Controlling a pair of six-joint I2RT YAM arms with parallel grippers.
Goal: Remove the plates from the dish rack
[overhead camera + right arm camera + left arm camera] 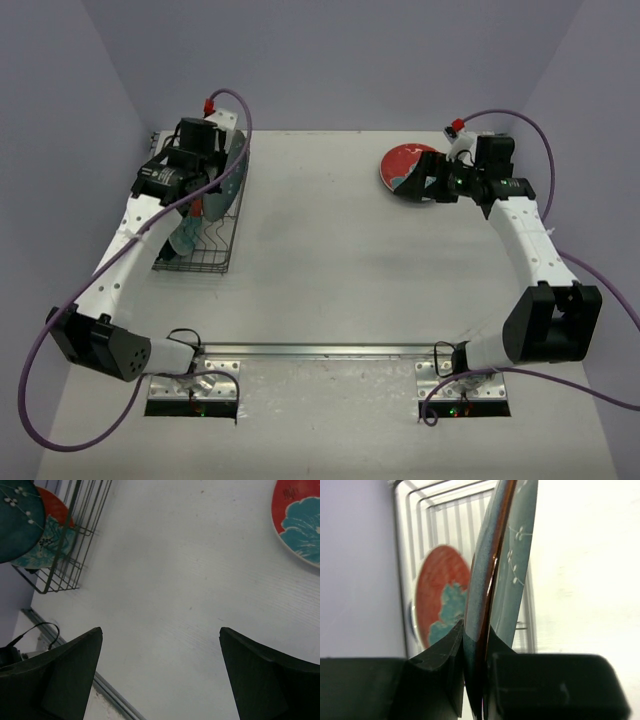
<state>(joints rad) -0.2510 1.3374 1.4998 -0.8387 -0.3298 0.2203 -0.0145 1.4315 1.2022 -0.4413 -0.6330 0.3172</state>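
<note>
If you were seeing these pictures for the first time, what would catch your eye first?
The dark teal plate stands out, pinched on edge in the shut left gripper above the dish rack at the far left of the table. Behind it a red floral plate stands in the rack. At the far right another red plate lies flat on the table near the open right gripper.

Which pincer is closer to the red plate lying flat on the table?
Right. The right pincer hangs open close beside the red plate; the left pincer is across the table at the dish rack, shut on a teal plate.
</note>
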